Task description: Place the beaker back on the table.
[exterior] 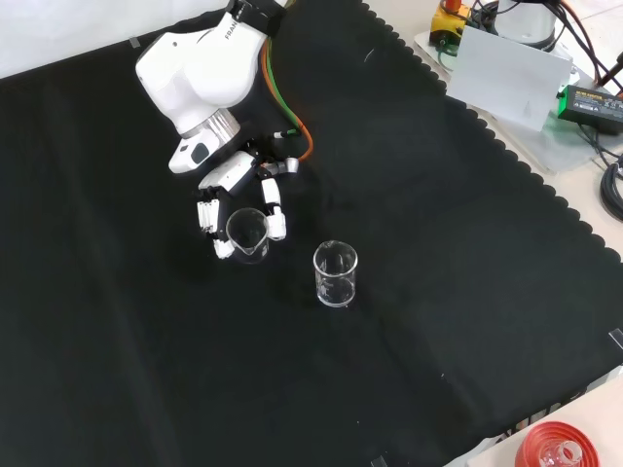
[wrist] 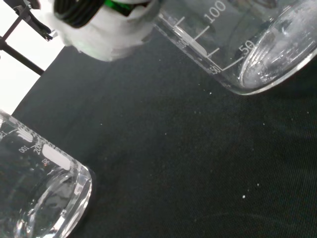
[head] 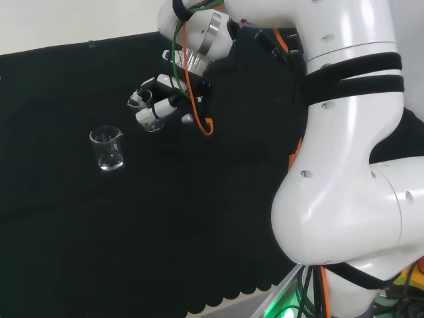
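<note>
2 clear beakers show over my black worktop [head: 99,232], and my white arm [head: 344,132] is the biggest thing in the head view, at its right. My hand [exterior: 238,199] hangs to that arm's left, its fingers [exterior: 275,220] curled round the small beaker [exterior: 247,233], which sits in my grip, spout forward. The other beaker [exterior: 335,274] stands upright on the cloth, apart from my hand, lower right of it in the front view.
</note>
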